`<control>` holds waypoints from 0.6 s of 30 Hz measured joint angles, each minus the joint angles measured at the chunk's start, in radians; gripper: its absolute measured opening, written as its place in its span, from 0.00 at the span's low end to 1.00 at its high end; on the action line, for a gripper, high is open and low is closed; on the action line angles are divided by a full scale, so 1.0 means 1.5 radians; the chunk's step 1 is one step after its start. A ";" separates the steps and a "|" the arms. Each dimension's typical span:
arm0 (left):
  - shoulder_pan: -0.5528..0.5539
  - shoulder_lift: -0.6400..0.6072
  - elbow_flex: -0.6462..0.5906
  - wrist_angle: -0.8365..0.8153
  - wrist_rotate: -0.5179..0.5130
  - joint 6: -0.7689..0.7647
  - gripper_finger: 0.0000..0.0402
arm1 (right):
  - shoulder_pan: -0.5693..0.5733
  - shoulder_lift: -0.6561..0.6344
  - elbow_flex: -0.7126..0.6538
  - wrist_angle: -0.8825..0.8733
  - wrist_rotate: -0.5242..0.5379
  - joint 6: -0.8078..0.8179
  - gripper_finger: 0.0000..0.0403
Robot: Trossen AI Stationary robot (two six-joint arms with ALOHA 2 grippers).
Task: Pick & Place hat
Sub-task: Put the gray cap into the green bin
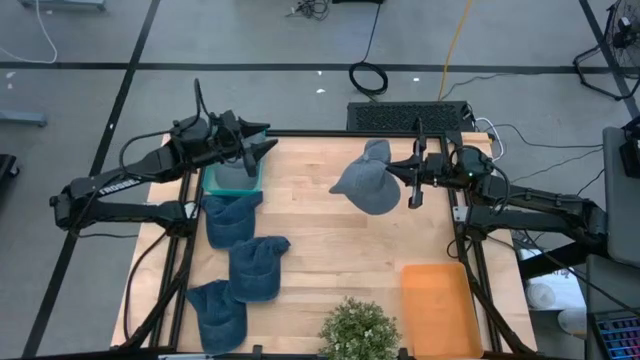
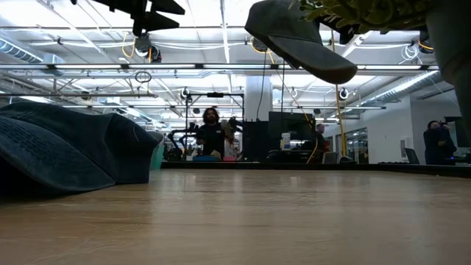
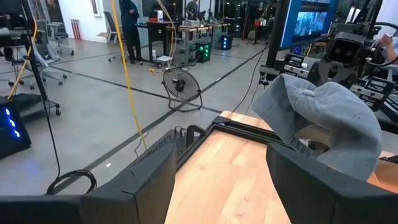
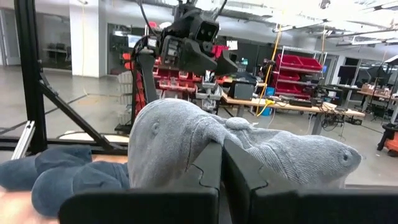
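Nearest the front edge of the worktop, at six o'clock, stands a potted plant with an orange tray beside it and three blue hats trailing at eight o'clock. Farther back, the right end effector is clamped on the grey hat (lifted clear of the wood) at one o'clock. At eleven o'clock the left end effector hangs spread wide over a teal bin.

The grey hat is soft, matt cloth, creased. The 3 blue hats look like thicker, fuzzy fabric. The table is pale, smooth wood. The orange tray and teal bin look like plastic.
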 joint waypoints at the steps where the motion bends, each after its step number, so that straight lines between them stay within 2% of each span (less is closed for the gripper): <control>1: 0.000 0.000 0.000 0.000 0.000 0.000 0.64 | 0.000 0.001 0.000 0.007 0.000 0.002 0.00; 18: 0.000 0.000 0.000 0.000 0.000 -0.015 0.64 | 0.000 0.052 0.009 0.062 -0.001 0.010 0.00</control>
